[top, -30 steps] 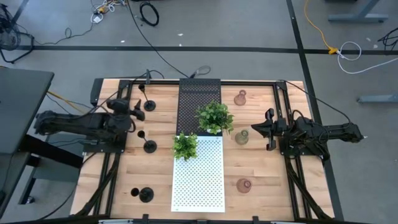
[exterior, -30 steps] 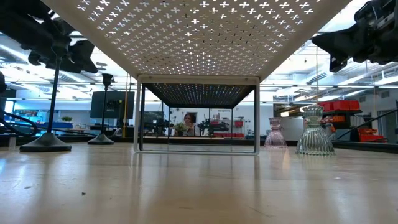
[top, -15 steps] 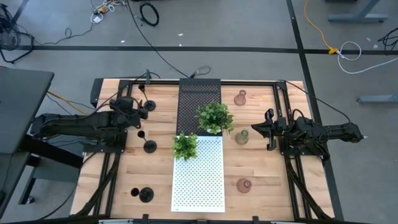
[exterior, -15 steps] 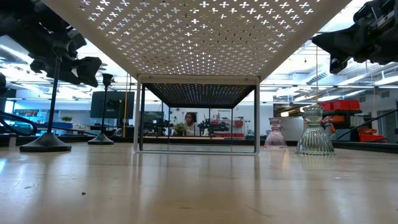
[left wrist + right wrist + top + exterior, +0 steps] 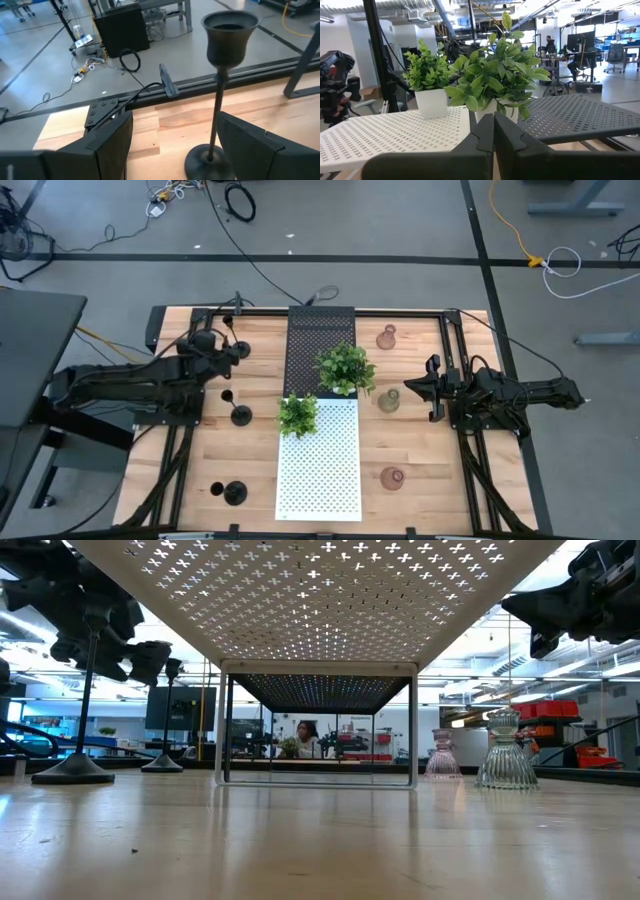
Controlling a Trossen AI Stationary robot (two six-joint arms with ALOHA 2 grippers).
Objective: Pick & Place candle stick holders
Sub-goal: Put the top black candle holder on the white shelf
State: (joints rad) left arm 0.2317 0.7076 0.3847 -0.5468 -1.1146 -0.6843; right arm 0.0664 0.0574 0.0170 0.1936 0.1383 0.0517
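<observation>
Three black candle stick holders stand on their round bases at the table's left: far (image 5: pixel 240 350), middle (image 5: pixel 240 415) and near (image 5: pixel 235 492). Three glass ones stand at the right: far (image 5: pixel 387 337), middle (image 5: pixel 388 401), near (image 5: pixel 392 478). My left gripper (image 5: pixel 222 352) is open, just left of the far black holder. In its wrist view that holder's stem (image 5: pixel 217 110) rises ahead of my left gripper (image 5: pixel 175 127), slightly toward one finger and apart from both. My right gripper (image 5: pixel 412 390) hovers shut near the middle glass holder, with nothing in it; it shows as my right gripper (image 5: pixel 493 130) in its wrist view.
A raised black perforated shelf (image 5: pixel 320 340) and a white one (image 5: pixel 318 470) run down the table's middle. Two potted plants (image 5: pixel 345 370) (image 5: pixel 297 415) stand on them. Bare wood lies between the shelves and each row of holders.
My left gripper has come down a little and turned, closing on the far black holder. It has stayed open. The right arm has kept still.
</observation>
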